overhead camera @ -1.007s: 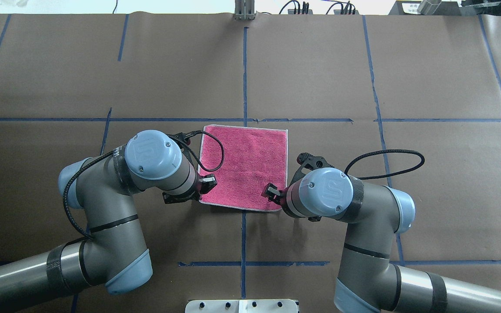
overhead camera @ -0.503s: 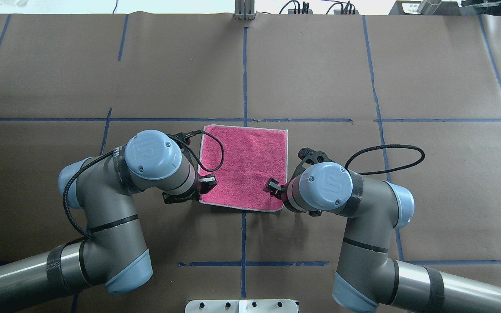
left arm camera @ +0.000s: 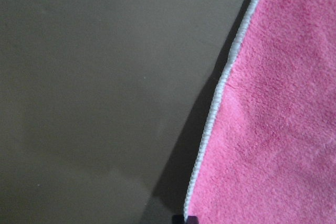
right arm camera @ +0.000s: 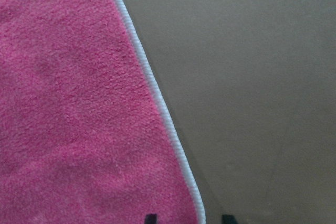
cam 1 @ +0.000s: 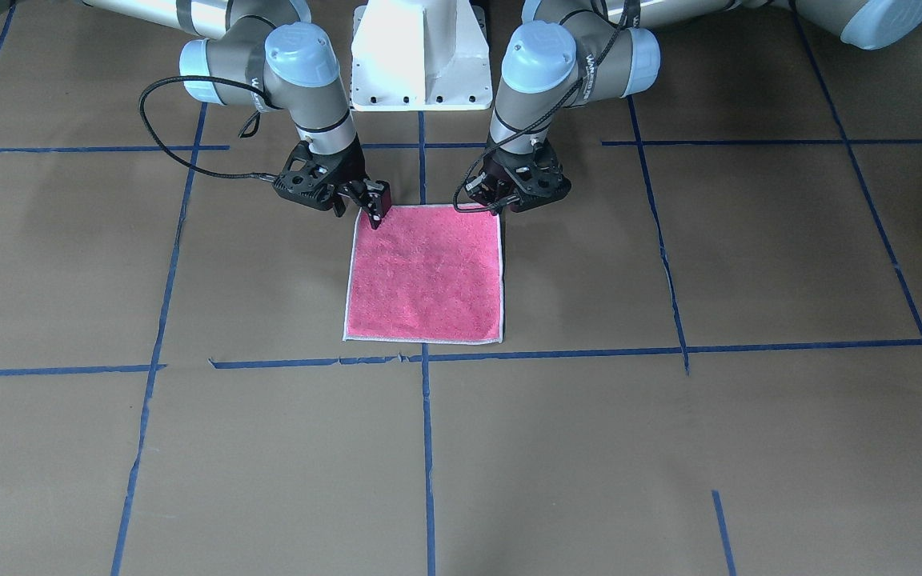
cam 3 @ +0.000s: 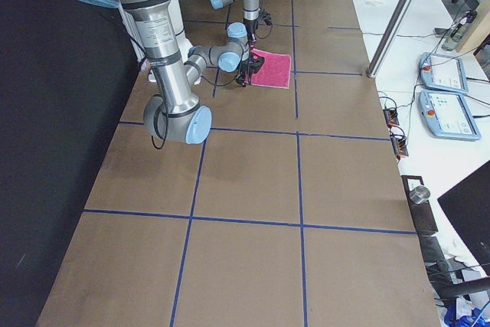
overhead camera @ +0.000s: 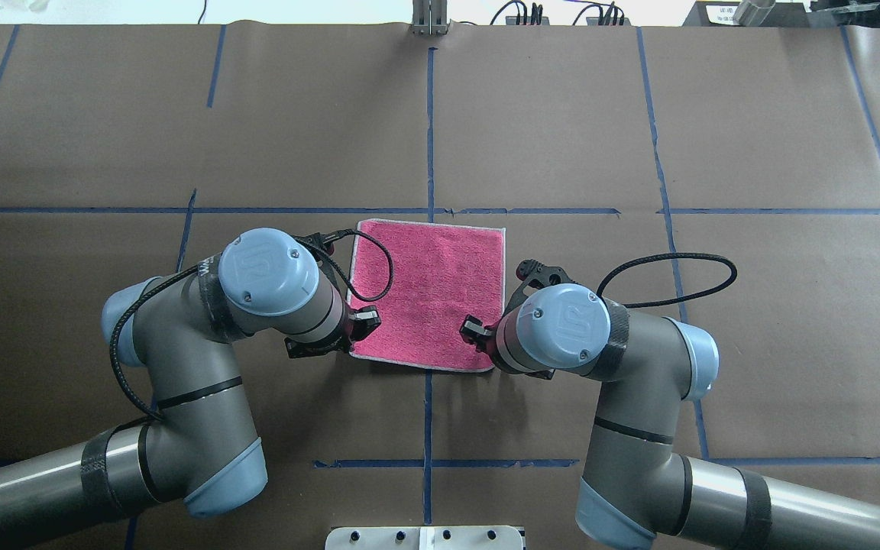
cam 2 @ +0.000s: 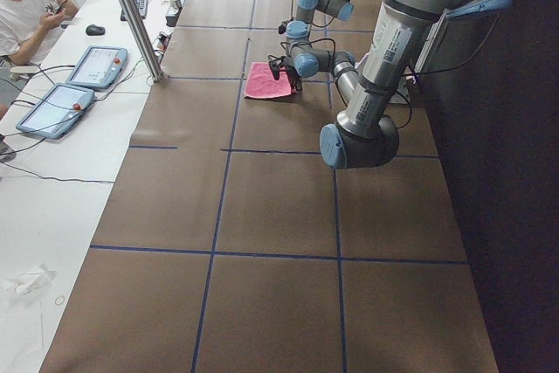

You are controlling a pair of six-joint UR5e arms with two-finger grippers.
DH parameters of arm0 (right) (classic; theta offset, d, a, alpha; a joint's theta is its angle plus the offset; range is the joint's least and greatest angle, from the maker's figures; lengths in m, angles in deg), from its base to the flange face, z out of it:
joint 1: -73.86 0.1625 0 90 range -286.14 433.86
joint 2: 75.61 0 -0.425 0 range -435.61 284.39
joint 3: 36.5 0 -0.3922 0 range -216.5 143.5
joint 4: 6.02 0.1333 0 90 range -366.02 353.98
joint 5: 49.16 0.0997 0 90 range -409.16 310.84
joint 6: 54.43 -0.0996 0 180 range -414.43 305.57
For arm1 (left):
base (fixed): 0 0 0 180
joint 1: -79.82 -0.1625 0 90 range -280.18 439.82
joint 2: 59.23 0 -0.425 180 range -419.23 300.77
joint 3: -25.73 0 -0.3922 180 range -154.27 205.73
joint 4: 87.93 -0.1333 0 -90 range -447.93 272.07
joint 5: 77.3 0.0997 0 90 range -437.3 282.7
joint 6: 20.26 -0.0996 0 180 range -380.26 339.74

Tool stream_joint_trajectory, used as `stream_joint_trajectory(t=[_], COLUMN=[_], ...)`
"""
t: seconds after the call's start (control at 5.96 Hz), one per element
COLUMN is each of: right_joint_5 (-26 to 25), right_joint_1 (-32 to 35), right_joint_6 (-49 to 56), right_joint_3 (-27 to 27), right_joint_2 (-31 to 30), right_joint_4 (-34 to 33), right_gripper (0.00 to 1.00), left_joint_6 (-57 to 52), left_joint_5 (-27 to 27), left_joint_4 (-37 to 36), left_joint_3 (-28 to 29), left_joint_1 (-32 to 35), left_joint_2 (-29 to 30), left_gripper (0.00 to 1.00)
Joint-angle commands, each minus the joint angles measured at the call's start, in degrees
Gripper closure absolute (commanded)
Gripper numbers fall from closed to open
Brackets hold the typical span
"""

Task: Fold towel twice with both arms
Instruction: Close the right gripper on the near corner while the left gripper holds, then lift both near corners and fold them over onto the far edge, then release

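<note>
"Where were your jaws, nearest first?"

"My left gripper (left arm camera: 187, 218) was pinched together on the near left corner of the towel (overhead camera: 428, 290). My right gripper (right arm camera: 189, 217) stood apart at the near right corner, fingertips (right arm camera: 150, 217) astride the white border."

"And the towel?"

"Pink face up on the brown table (overhead camera: 562, 153), its far edge just short of a blue tape line (overhead camera: 532, 211)."

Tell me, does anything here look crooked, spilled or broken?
Nothing stands out. The towel lies flat and unwrinkled, pink side up, on the brown table; its edges run nearly square with the blue tape lines. Nothing looks spilled or damaged.
</note>
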State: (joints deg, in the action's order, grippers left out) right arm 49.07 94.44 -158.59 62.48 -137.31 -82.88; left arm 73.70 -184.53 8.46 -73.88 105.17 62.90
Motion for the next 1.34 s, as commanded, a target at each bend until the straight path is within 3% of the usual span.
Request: stream_joint_trajectory(t=[0.0, 0.17, 0.34, 1.17], right_joint_5=[0.04, 0.04, 0.12, 0.91], right_joint_1=[-0.45, -0.45, -0.45, 5.59], right_joint_6=[0.00, 0.00, 0.00, 2.11], right_joint_3=[-0.02, 0.07, 0.33, 0.95], right_joint_2=[0.18, 0.09, 0.09, 0.79], right_joint_4=[0.04, -0.05, 0.04, 1.09], right_gripper=[0.72, 0.89, 1.00, 1.00], left_joint_6=[0.00, 0.00, 0.00, -0.18], left_joint_5=[0.00, 0.00, 0.00, 0.09], left_joint_4=[-0.07, -0.07, -0.07, 1.59], left_joint_3=[-0.32, -0.32, -0.41, 0.55], left_joint_1=[0.05, -0.12, -0.12, 4.08], left_joint_2=[-0.05, -0.05, 0.04, 1.27], left_gripper=[0.97, 0.97, 0.97, 0.97])
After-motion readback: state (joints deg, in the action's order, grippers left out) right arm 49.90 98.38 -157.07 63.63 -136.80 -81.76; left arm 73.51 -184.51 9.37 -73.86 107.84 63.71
